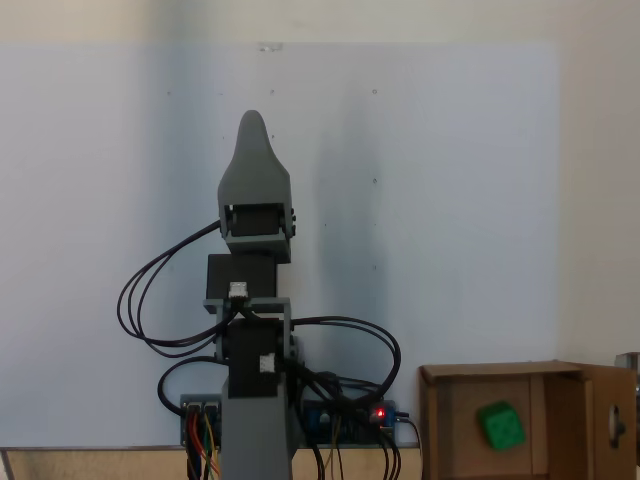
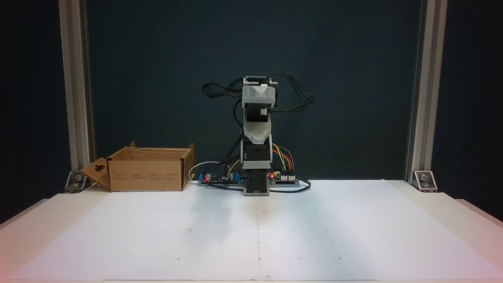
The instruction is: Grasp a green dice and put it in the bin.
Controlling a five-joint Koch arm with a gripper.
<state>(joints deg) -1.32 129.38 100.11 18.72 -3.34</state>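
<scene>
The green dice (image 1: 501,424) lies on the floor of the bin (image 1: 450,425), a brown cardboard box at the lower right of a fixed view. The bin (image 2: 146,175) stands at the left behind the white table, and its walls hide the dice there. The grey arm is folded upright over its base. My gripper (image 1: 252,124) points away from the base, well clear of the bin, and holds nothing. Its jaws overlap into one tapered tip. The gripper (image 2: 257,97) faces the camera end-on, so its gap cannot be judged.
Circuit boards with lit red LEDs (image 2: 283,177) and looped black cables (image 1: 150,300) sit around the arm's base. Metal frame posts (image 2: 76,94) stand at both back corners. A wide white sheet (image 2: 255,236) covers the table in front of the arm.
</scene>
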